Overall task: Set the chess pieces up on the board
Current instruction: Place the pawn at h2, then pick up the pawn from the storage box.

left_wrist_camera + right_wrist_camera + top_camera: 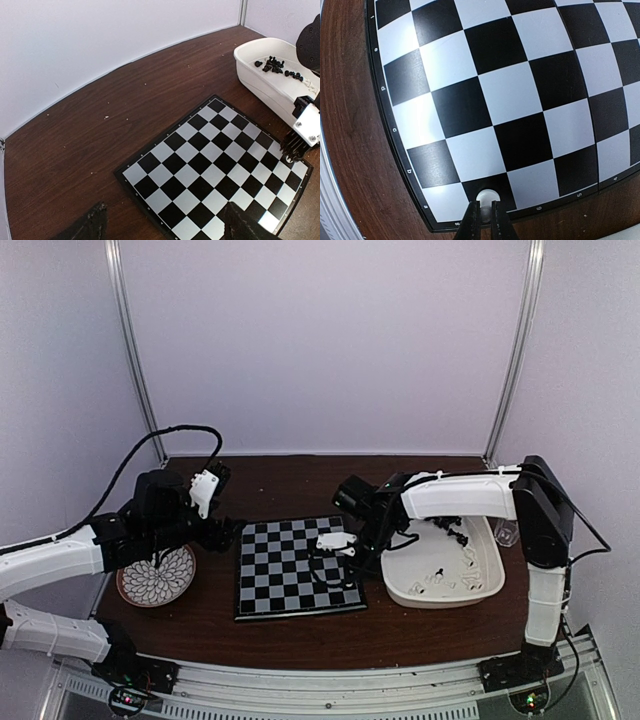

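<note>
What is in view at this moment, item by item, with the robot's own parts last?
board: one, black and pale squares, middle of the table
white chess piece: one, white, pinched over a black square in the board's edge row
black chess pieces: several, black, clustered inside the tray
tray: one, white, right of the board
plate: one, round, patterned, left of the board, partly under the left arm
table: one, dark brown wood
left gripper: one, black fingers, open, empty, by the board's left edge
right gripper: one, black fingers, shut on the white chess piece, at the board's right edge
</note>
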Tool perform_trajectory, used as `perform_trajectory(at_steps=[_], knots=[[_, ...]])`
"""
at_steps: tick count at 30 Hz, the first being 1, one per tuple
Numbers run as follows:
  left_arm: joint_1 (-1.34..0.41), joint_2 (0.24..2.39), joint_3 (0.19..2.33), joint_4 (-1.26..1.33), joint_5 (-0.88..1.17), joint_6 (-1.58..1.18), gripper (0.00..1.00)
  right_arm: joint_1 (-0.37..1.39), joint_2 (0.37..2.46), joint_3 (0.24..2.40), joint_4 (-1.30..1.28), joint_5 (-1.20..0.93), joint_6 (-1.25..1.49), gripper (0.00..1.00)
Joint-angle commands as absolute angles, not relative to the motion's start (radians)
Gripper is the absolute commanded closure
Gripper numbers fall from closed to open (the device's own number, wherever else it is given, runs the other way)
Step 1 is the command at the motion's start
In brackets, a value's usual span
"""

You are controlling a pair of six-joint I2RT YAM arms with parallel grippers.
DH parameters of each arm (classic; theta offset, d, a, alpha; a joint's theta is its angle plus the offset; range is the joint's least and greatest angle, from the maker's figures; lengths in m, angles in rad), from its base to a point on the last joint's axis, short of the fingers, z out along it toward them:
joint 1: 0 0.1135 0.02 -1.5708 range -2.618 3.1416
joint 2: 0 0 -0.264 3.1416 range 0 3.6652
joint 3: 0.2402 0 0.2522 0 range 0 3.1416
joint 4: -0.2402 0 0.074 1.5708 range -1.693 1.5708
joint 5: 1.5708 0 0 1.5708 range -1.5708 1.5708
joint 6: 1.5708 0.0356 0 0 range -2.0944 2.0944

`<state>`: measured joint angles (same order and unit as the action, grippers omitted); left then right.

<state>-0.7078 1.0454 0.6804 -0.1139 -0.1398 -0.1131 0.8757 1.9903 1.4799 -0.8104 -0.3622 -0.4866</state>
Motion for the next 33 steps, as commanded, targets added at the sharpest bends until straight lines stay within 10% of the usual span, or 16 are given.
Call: perform_trajectory(at_steps=[1, 12, 33], knots=[[-0.707, 1.034, 0.672, -0.089, -0.15, -0.101, 0.2, 0.885, 2.01, 1.481, -0.804, -0.356, -0.483, 0.97], [-0.707, 1.036, 0.67, -0.096, -0.142, -0.098, 0.2, 0.884, 1.859, 1.552, -0.914, -0.304, -0.476, 0.63], [-0.708, 1.102, 0.706, -0.103, 0.0, -0.101, 0.28, 0.334, 1.579, 1.255, -0.96, 0.065, -0.525, 0.79]])
